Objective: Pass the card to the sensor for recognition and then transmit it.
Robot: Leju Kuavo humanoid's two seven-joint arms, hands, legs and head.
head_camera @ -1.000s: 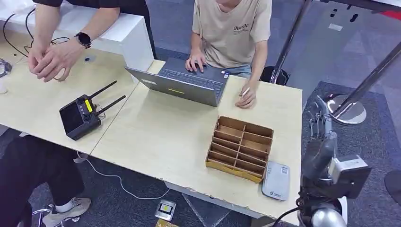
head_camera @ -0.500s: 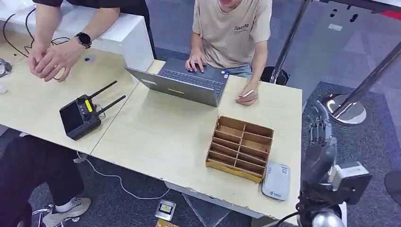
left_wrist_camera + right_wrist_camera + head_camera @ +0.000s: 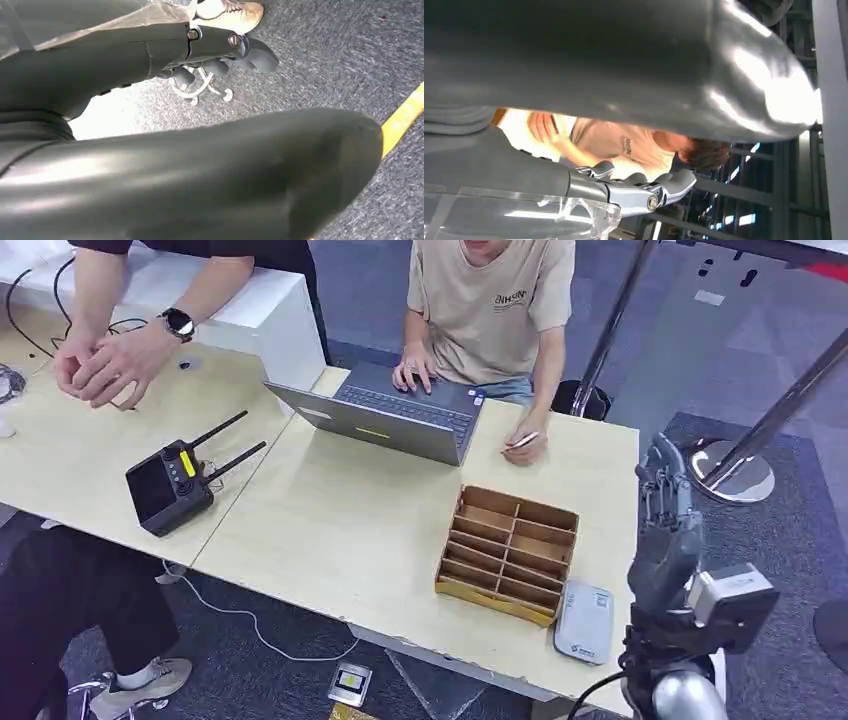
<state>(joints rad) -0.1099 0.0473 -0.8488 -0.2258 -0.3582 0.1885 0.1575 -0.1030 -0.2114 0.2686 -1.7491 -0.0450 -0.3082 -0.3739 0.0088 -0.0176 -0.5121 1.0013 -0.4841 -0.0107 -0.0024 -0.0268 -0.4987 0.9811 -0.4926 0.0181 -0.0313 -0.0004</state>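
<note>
Card [image 3: 523, 441]: small pale strip, upper centre-right of the head view, pinched in a person's hand [image 3: 527, 447] resting on the table [image 3: 350, 530] just right of the laptop [image 3: 395, 415]. Likely light, thin, stiff and slick; best taken by its free edge, pinched flat across both faces (little margin for a slip).

Sensor [image 3: 585, 622]: grey flat pad, lower right, touching the near corner of the wooden tray [image 3: 510, 550].

Right hand [image 3: 668, 515]: raised at the table's right edge, fingers apart, holding nothing, well apart from the card.

Left hand [image 3: 220, 55]: hanging over carpet, fingers open, holding nothing.
</note>
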